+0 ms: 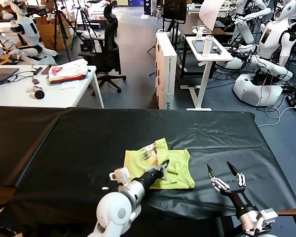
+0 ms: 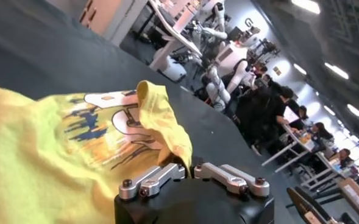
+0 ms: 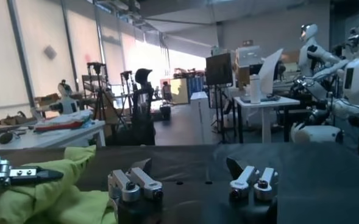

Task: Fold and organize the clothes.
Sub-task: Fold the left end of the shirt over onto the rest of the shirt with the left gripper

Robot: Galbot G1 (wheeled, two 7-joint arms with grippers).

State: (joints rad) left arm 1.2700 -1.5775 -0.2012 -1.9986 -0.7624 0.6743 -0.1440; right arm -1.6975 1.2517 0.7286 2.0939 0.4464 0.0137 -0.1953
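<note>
A lime yellow-green T-shirt (image 1: pixel 160 168) lies partly folded near the front edge of a long table covered in black cloth (image 1: pixel 89 143), its white-and-blue print (image 2: pixel 109 119) showing on an upturned panel. The robot's left gripper (image 1: pixel 164 165) rests over the middle of the garment with its fingers pinched together on a raised fold of the thin fabric, which stands up in a crumpled peak (image 2: pixel 161 122) just above the jaws. The right gripper (image 1: pixel 226 174) hovers over bare black cloth just beside the shirt's right edge, clear of the fabric, its two fingers spread wide and holding nothing.

Beyond the table, a white desk (image 1: pixel 64 96) at the left carries a folded stack of white, pink and red fabric (image 1: pixel 67 72). A black office chair (image 1: pixel 107 47) stands next to it, and several white humanoid robots (image 1: pixel 266 54) sit among cables at the right of the room.
</note>
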